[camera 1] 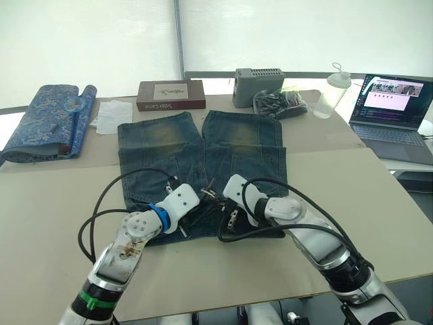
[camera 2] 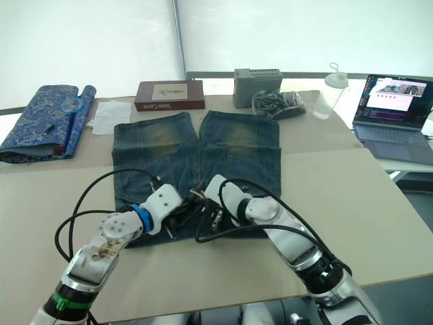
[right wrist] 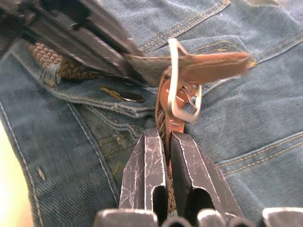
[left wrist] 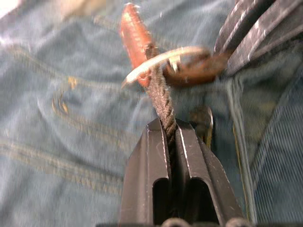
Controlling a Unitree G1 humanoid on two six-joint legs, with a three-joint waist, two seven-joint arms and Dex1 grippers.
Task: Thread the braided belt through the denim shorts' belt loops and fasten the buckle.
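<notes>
Braided belt [left wrist: 162, 101]: pinched by both end effectors, left [left wrist: 172, 137] and right [right wrist: 164, 142].
Buckle [right wrist: 182, 92]: tongue partly through; slip risk if the strap twists.

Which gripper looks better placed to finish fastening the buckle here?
Probably the left gripper: it pinches the braided belt right where it meets the buckle and could feed it. The right gripper, shut on the strap just under the buckle, looks suited to steadying it over the denim shorts.

The brown box [camera 1: 171, 95] bears side lettering, perhaps "Sister Carrie", barely legible.
</notes>
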